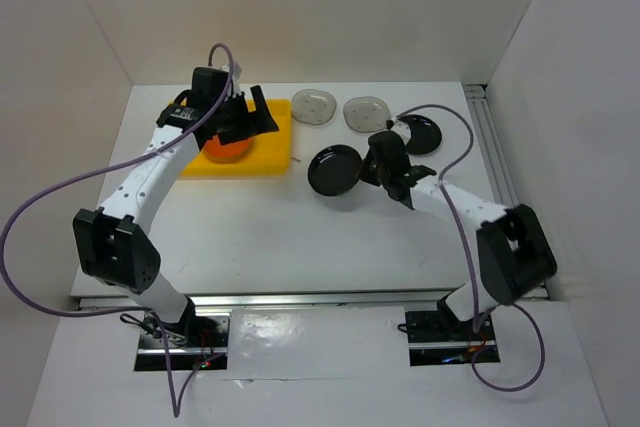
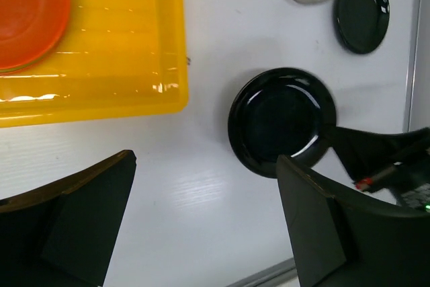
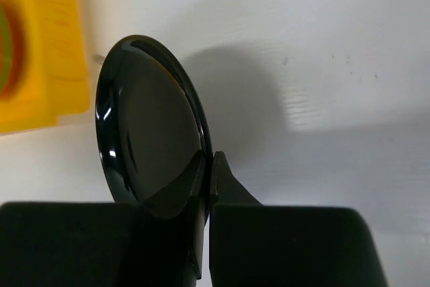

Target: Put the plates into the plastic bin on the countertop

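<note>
I had the right gripper (image 3: 207,166) clenched on the near rim of one black plate (image 3: 144,119), one finger over the lip and one under it. A shallow plate gives nothing else to hold, so the edge pinch was the only sensible grasp. From the wrist view the plate stretched away ahead of the fingertips and looked canted, and it had left the countertop (image 1: 300,227). The plastic bin (image 1: 265,152) sat off to the left of that hand, close by, with open white surface between plate and bin wall. I judged the next move to be a pass to the open left gripper, watching that the thin grip did not let the glossy rim slip. The left gripper (image 1: 250,117) hung over the bin's right half with its jaws spread wide and nothing between them, so it had released and held no plate. An orange plate (image 1: 225,150) lay in the bin below and to the left of those open fingers, which left the bin's right side free for the incoming plate. Beyond the right hand, a second black plate (image 1: 420,134) and two translucent grey plates (image 1: 313,105), one of them close beside the bin, waited flat on the surface, not yet handled.
</note>
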You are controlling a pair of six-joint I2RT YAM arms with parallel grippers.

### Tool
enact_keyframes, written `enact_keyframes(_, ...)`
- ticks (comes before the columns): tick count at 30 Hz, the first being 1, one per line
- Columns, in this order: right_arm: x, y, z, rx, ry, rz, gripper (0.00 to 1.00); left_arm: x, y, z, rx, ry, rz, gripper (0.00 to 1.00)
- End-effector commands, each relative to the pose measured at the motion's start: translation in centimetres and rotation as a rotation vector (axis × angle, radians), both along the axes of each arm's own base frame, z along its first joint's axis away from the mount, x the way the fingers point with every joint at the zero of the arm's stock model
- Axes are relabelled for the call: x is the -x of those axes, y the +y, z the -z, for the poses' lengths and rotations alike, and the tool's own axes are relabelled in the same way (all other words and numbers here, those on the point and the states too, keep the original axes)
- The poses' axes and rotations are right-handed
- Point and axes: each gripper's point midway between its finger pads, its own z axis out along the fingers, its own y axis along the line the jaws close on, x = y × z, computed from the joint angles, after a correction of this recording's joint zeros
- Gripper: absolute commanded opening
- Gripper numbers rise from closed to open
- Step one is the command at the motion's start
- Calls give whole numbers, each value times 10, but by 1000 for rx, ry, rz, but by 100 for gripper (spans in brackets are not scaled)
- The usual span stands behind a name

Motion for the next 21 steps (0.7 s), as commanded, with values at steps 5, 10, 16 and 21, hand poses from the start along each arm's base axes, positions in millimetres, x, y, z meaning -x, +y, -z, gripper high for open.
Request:
enact_keyframes(5, 22, 12, -106, -129, -261, -92, 0, 6, -57, -12, 165, -39, 342, 99)
enact_keyframes(10, 16, 35, -120, -263, -327, -221, 0, 19, -90, -4, 277, 15, 520, 99)
enact_keyframes(16, 11, 54, -138, -439, -398, -302, 0, 20, -101, 15, 277, 60, 550, 80)
enact_keyframes(21, 7, 58, -141, -476, -403, -333, 0, 17, -102, 31, 245, 100, 531, 75)
